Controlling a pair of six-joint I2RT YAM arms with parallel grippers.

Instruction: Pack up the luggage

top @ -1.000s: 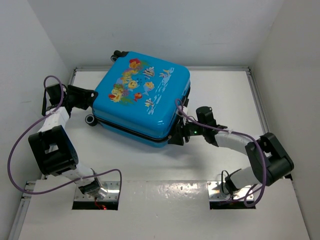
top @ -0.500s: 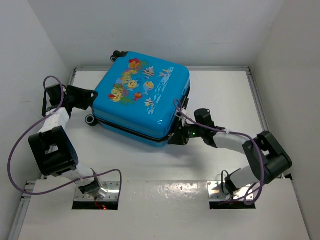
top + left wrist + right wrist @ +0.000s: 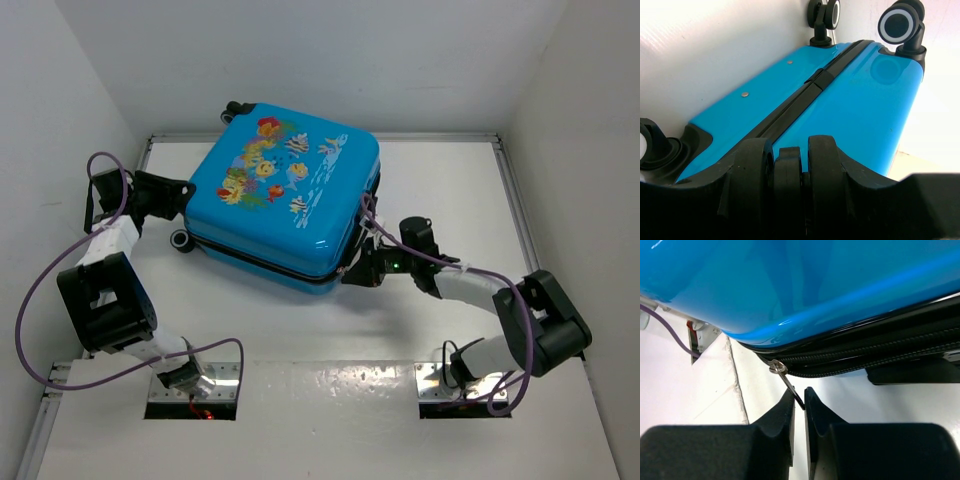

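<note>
Right gripper pinches zipper pull at luggage near edge. Left gripper sits at the wheel corner, grip unclear. Bare table lies right of it.

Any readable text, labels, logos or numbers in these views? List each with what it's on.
None can be read.
The luggage lid shows only cartoon sea pictures.
The white marks beside the fish are too small to read as words.
Neither wrist view shows any lettering.
</note>
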